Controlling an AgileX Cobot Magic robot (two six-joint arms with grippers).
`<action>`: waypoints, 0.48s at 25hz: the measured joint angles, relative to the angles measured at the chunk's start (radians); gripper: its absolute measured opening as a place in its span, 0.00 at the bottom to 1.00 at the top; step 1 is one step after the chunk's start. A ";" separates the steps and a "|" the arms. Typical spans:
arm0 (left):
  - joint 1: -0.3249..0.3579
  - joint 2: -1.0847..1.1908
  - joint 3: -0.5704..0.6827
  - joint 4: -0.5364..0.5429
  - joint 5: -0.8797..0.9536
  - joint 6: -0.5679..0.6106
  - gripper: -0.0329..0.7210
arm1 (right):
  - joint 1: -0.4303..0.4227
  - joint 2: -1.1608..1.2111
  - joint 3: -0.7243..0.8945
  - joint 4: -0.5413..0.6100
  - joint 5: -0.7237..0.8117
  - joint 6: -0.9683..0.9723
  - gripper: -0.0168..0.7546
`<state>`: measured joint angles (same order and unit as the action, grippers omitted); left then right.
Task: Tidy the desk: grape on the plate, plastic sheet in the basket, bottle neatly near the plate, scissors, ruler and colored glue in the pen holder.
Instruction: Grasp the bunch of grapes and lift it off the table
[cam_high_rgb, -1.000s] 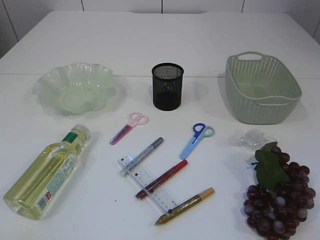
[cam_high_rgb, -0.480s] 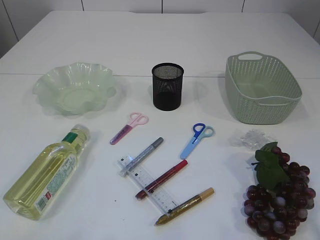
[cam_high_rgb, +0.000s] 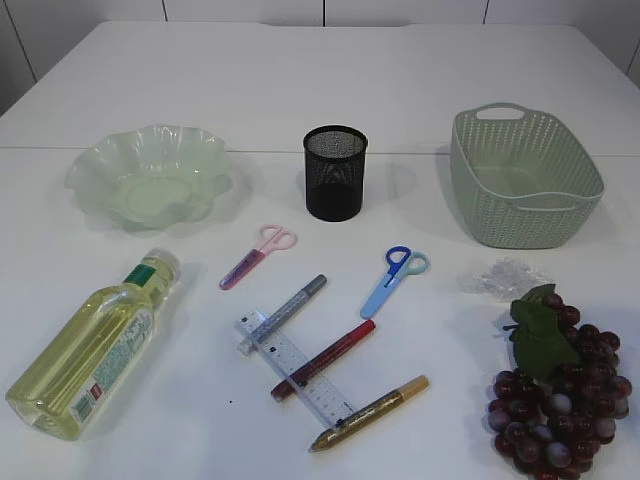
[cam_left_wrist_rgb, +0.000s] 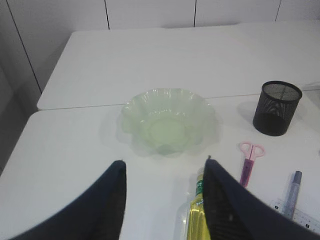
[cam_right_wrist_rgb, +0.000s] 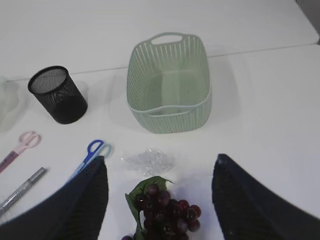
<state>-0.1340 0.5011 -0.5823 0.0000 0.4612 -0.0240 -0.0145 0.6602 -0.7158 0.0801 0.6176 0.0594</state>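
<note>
The dark grape bunch (cam_high_rgb: 555, 385) lies front right, with the crumpled plastic sheet (cam_high_rgb: 503, 277) just behind it. My right gripper (cam_right_wrist_rgb: 161, 158) hovers open, high and short of the grape (cam_right_wrist_rgb: 165, 210), holding nothing. The yellow bottle (cam_high_rgb: 95, 345) lies on its side front left. My left gripper (cam_left_wrist_rgb: 165, 162) hangs open, high and short of the bottle and the green plate (cam_left_wrist_rgb: 167, 125). Pink scissors (cam_high_rgb: 255, 255), blue scissors (cam_high_rgb: 393, 278), a clear ruler (cam_high_rgb: 295, 370) and silver (cam_high_rgb: 288, 308), red (cam_high_rgb: 325, 357) and gold (cam_high_rgb: 370, 412) glue pens lie mid-table. Neither gripper shows in the exterior view.
The black mesh pen holder (cam_high_rgb: 335, 175) stands at back centre between the plate (cam_high_rgb: 150, 175) and the green basket (cam_high_rgb: 520, 215). All three look empty. The table's seam runs behind them.
</note>
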 joint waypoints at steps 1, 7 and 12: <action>0.000 0.049 0.000 -0.007 -0.026 -0.004 0.52 | 0.000 0.046 -0.016 0.005 0.009 0.000 0.69; 0.000 0.291 -0.012 -0.100 -0.038 -0.019 0.52 | 0.000 0.314 -0.151 0.033 0.141 -0.020 0.69; 0.000 0.371 -0.101 -0.115 0.069 0.005 0.52 | 0.000 0.542 -0.232 0.107 0.247 -0.093 0.69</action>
<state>-0.1340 0.8717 -0.6836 -0.1149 0.5298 -0.0191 -0.0145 1.2019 -0.9483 0.1873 0.8650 -0.0333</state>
